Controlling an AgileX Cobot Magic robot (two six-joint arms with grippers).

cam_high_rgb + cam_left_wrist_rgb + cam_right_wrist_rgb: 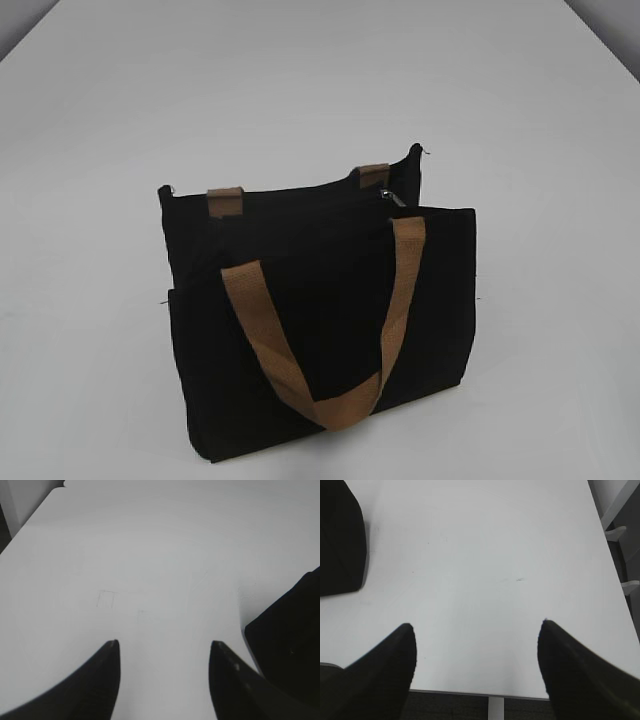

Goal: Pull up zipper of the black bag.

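Note:
The black bag (320, 330) stands upright in the middle of the white table, with a tan handle (330, 330) hanging down its front and a second handle's ends at the back rim. The silver zipper pull (390, 196) sits at the right end of the top edge. Neither gripper shows in the exterior view. My left gripper (164, 642) is open and empty over bare table, with the bag's corner (290, 630) at its right. My right gripper (476, 625) is open and empty near the table's edge, with the bag's corner (340, 540) at the upper left.
The white table (120, 120) spreads around the bag on all sides. In the right wrist view the table's front edge (485, 695) and a white leg (495, 710) show over dark floor. White brackets (615, 532) stand past the right edge.

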